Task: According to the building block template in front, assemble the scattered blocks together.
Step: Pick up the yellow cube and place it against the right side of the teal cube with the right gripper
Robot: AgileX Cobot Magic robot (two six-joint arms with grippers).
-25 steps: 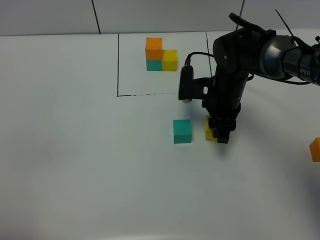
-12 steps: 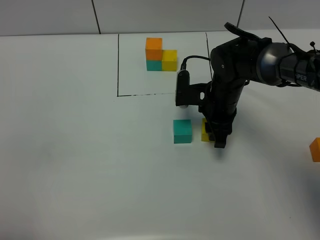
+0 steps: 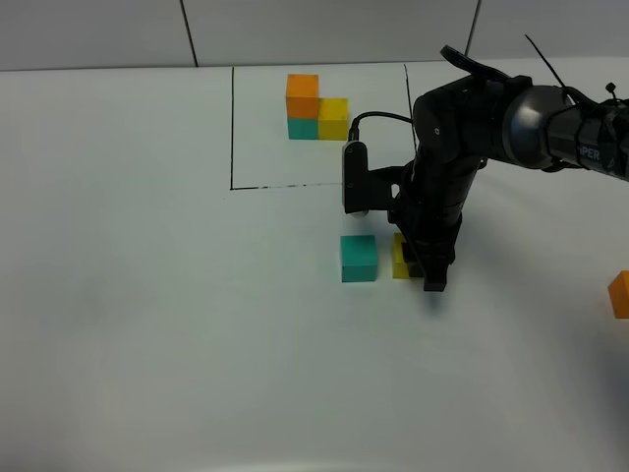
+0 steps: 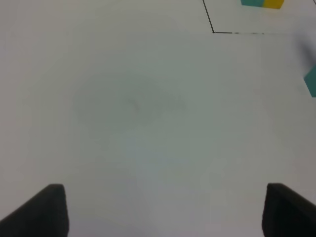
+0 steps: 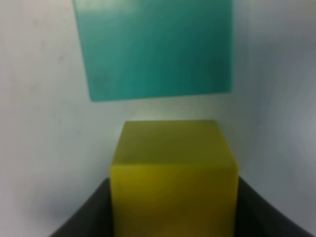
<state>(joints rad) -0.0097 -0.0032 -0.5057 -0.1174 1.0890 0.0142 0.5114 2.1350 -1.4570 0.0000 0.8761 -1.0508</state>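
Note:
The template stands at the back inside thin black lines: orange cube on teal, yellow cube beside it. The loose teal cube sits on the table in front of the lines. My right gripper is shut on the loose yellow cube and holds it at the table, just right of the teal cube with a small gap. The right wrist view shows the yellow cube between the fingers, with the teal cube close beyond it. The loose orange cube lies at the right edge. My left gripper's fingertips stand wide apart over bare table.
The white table stretches out to the left and front. The black frame lines mark a square at the back. The left wrist view catches the frame's corner and an edge of the teal cube.
My right gripper has slid the yellow cube to the left, closing part of the gap to the teal cube. The left arm has stayed out of the high view.

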